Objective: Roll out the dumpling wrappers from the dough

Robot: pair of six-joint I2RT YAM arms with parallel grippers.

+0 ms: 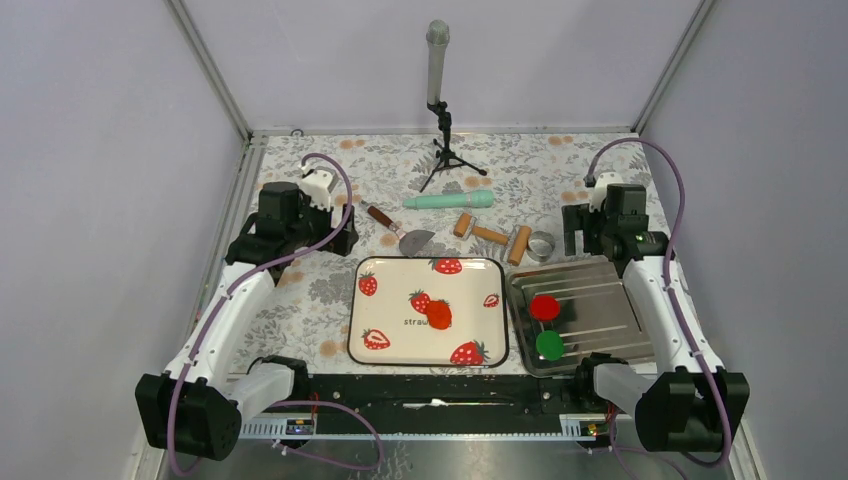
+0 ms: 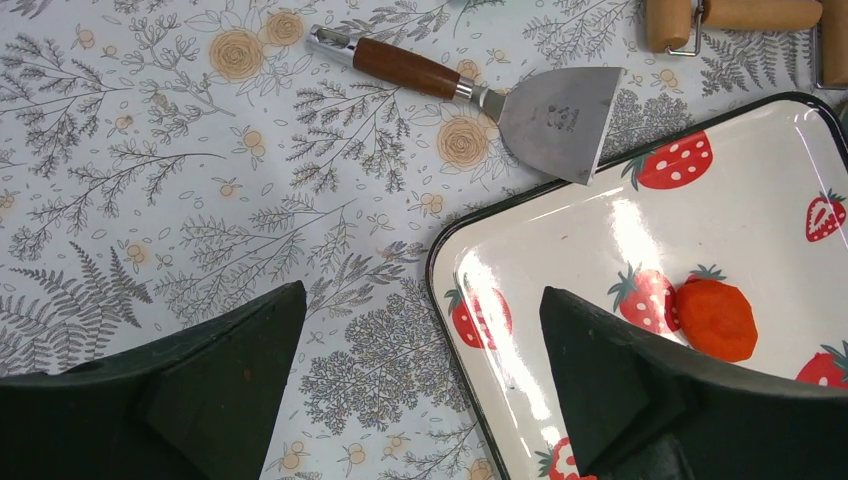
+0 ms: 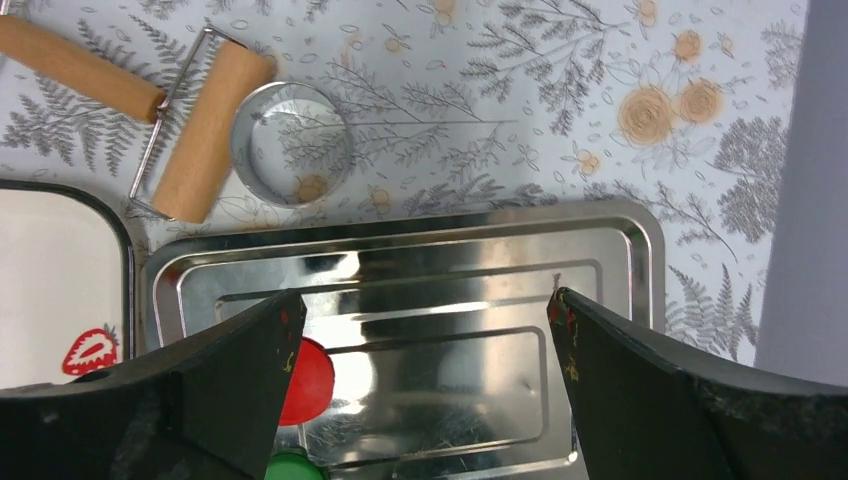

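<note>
The dough (image 1: 438, 314) is a small orange-red lump in the middle of the strawberry tray (image 1: 380, 340); it also shows in the left wrist view (image 2: 716, 319). No dumpling wrappers are in view. The wooden roller (image 1: 494, 236) lies behind the tray, also in the right wrist view (image 3: 200, 130). The metal ring cutter (image 1: 541, 245) sits beside it, also in the right wrist view (image 3: 291, 143). My left gripper (image 2: 420, 300) is open and empty over the tray's left rear corner. My right gripper (image 3: 420, 305) is open and empty above the steel tray (image 3: 600, 240).
The steel tray (image 1: 600, 290) holds a crimson disc (image 1: 544, 307) and a green disc (image 1: 549, 345). A scraper with a wooden handle (image 1: 400, 232), a mint-green rolling pin (image 1: 448, 200) and a microphone on a tripod (image 1: 438, 100) stand behind the trays.
</note>
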